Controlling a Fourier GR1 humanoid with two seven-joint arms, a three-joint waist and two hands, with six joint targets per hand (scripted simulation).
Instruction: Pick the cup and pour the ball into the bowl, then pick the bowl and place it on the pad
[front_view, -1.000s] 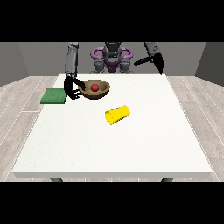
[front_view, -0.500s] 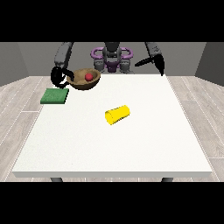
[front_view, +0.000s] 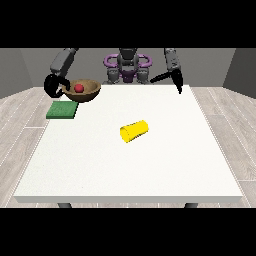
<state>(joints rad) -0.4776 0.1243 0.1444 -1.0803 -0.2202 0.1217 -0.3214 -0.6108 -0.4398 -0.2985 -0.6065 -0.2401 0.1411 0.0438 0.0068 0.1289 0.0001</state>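
Observation:
A brown bowl (front_view: 85, 91) with a red ball (front_view: 78, 88) inside hangs in the air above the table's back left corner. The hand at the view's left (front_view: 53, 84) holds it by its left rim. Just below and to the left lies the green pad (front_view: 62, 109), flat on the table. A yellow cup (front_view: 134, 130) lies on its side near the table's middle, its mouth turned towards the view's left front. The hand at the view's right (front_view: 178, 83) hangs above the table's back right edge, away from everything, its fingers pointing down.
The white table (front_view: 130, 165) fills most of the view, with wooden floor around it. The robot's torso (front_view: 127, 67) stands behind the far edge.
The bowl with the ball has been lifted off the table and carried up and to the view's left, towards the pad. The cup has stayed put, and the other hand has moved a little to the view's left.

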